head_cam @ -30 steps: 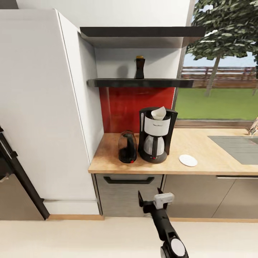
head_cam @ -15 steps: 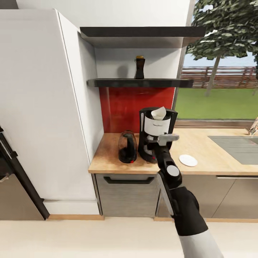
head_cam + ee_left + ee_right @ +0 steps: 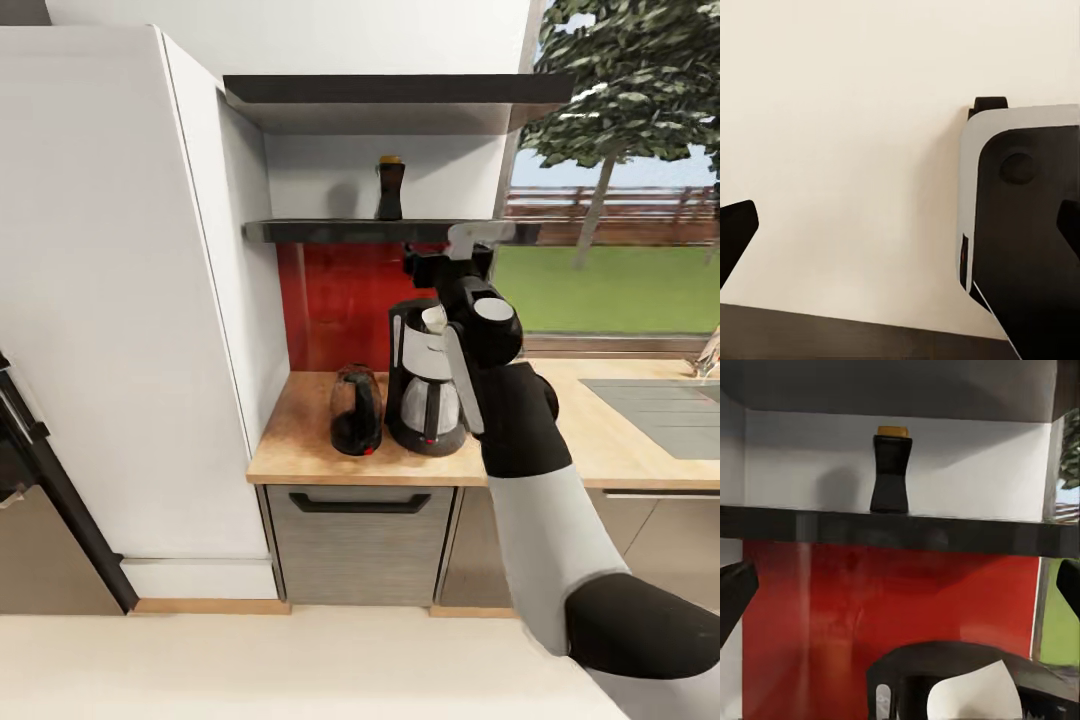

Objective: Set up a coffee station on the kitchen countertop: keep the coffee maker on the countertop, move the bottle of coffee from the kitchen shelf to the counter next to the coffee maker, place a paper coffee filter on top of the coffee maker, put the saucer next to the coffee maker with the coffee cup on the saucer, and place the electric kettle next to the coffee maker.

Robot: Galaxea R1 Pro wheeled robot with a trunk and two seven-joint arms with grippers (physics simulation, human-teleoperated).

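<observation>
The dark bottle of coffee [image 3: 389,188] with an orange cap stands on the black kitchen shelf [image 3: 330,231]. Below it on the wooden countertop [image 3: 300,440] sits the black coffee maker [image 3: 425,405], a white paper filter [image 3: 433,318] in its top. The black electric kettle [image 3: 356,410] stands just left of it. My right gripper [image 3: 452,252] hangs open above the coffee maker, just under shelf height and right of the bottle. Its wrist view looks up at the bottle [image 3: 890,472] and down on the filter [image 3: 975,696]. My left gripper [image 3: 900,232] is open over pale floor. My right arm hides the saucer.
A tall white cabinet [image 3: 120,300] walls the counter's left end. A second shelf [image 3: 390,92] runs above the bottle. The sink area [image 3: 660,410] lies at the counter's right, with a window behind. A drawer [image 3: 360,505] sits under the counter.
My right arm has risen from below the counter front, past the coffee maker, to just under the shelf. It now covers the saucer.
</observation>
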